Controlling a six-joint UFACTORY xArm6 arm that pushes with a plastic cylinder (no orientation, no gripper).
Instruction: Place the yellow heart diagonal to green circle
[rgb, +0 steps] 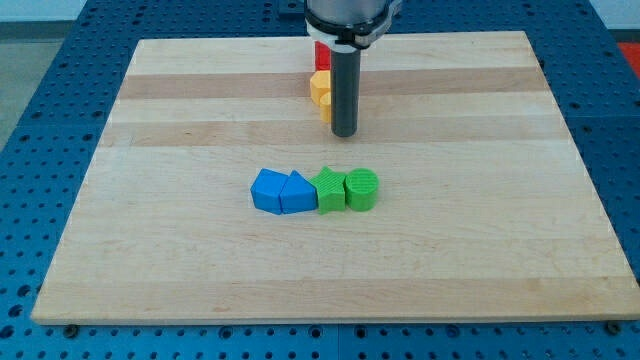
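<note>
The green circle (362, 190) stands at the right end of a row near the board's middle. The yellow heart (319, 88) lies toward the view's top, partly hidden behind my rod, with a second yellow piece (326, 109) just above it. My tip (344, 133) rests on the board right beside these yellow pieces, on their right, and above the green circle, well apart from it.
The row holds two blue blocks (268, 191) (297, 193) and a green star (329, 190) touching the green circle's left. A red block (321, 54) sits above the yellow heart, mostly hidden by the arm. The wooden board (150, 240) lies on a blue perforated table.
</note>
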